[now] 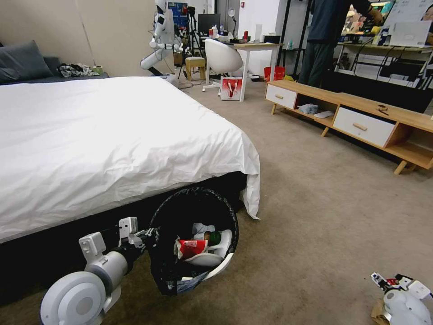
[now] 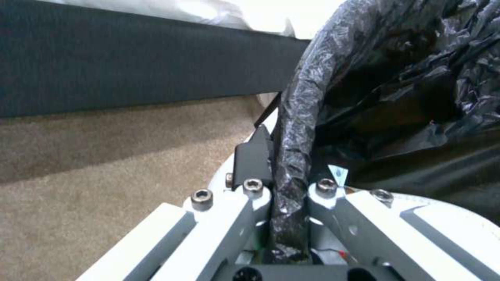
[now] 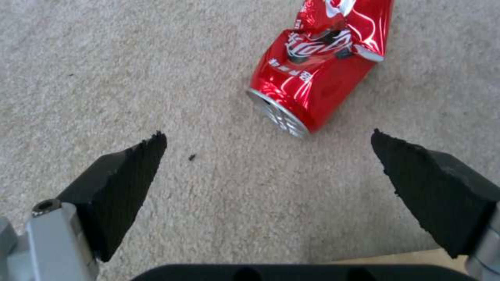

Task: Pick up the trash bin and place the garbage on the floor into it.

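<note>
The left hand point(image 2: 289, 195) was clamped on the bag-wrapped rim of the small round white plastic trash bin with its crinkled black liner point(image 1: 194, 239), one dark pad outside the wall and the other side hidden within the liner. The bin hung tilted from that single pinch, its mouth tipped toward the robot, beside the foot of the white-sheeted bed point(image 1: 112, 135) and just above the beige-grey short-pile carpet floor point(image 1: 315, 203). Inside lay a red-and-white wrapper point(image 1: 191, 247), a small green bottle point(image 1: 214, 237) and crumpled white tissue.

The right hand point(image 3: 268, 156) hovered low with its black foam pads point(image 3: 125, 171) spread wide, the crushed red soda can point(image 3: 318, 82) lying on the carpet just beyond the fingertips and slightly off-centre toward one pad. A brown paper piece point(image 1: 376, 311) lay under that arm in the head view.

Risks, as I judged them: the grip held slick liner film as much as plastic, so the bin could slip or swing, and with the mouth tipped so far the wrapper or tissue could spill back out. The can's crumpled, glossy, uneven shape could let it squirt sideways if the pads closed off-centre. The bin also hung well apart from the can, so a long carry could drop it short.
</note>
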You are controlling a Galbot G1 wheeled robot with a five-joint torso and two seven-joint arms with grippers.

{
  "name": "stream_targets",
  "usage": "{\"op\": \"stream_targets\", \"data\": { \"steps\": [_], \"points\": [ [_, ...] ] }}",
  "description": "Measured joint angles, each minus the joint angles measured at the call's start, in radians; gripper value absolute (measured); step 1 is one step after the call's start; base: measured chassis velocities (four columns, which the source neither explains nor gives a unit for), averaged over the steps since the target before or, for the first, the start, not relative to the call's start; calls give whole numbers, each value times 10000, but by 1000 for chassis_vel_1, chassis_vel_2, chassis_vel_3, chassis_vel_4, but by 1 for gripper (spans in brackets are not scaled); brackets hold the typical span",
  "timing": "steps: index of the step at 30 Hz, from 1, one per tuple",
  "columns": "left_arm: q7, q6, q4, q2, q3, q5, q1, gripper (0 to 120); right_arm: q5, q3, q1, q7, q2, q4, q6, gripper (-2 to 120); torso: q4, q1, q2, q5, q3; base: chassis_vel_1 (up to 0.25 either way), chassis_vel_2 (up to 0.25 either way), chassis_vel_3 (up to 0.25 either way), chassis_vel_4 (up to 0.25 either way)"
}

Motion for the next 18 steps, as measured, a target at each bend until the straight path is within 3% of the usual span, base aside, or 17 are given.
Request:
{"op": "stream_targets", "data": {
  "steps": [3,6,7,8,10,18],
  "points": [
    [0,0,16,-12,23,1,-8,2,-25,40,-63,42,-25,81,17,100,1,0,0,0,0,0,0,0,0],
    [0,0,17,-25,34,2,-6,2,467,180,-179,795,-55,534,-453,100,-2,0,0,1,0,0,0,0,0],
    [-2,0,17,-29,36,2,-5,2,1099,245,-207,1690,-73,881,-957,100,-4,0,0,-2,0,0,0,0,0],
    [-2,0,17,-29,36,2,-5,2,1099,245,-207,1690,-73,881,-957,100,-4,0,0,-2,0,0,0,0,0],
    [-8,-1,17,-35,36,1,-4,2,1954,316,-252,3228,-55,1437,-1571,100,3,0,0,-4,0,0,0,0,0],
    [-14,-6,39,-38,29,-4,-2,2,2197,307,-331,5002,152,1544,-917,100,0,0,0,-1,0,0,0,0,0]
  ]
}}
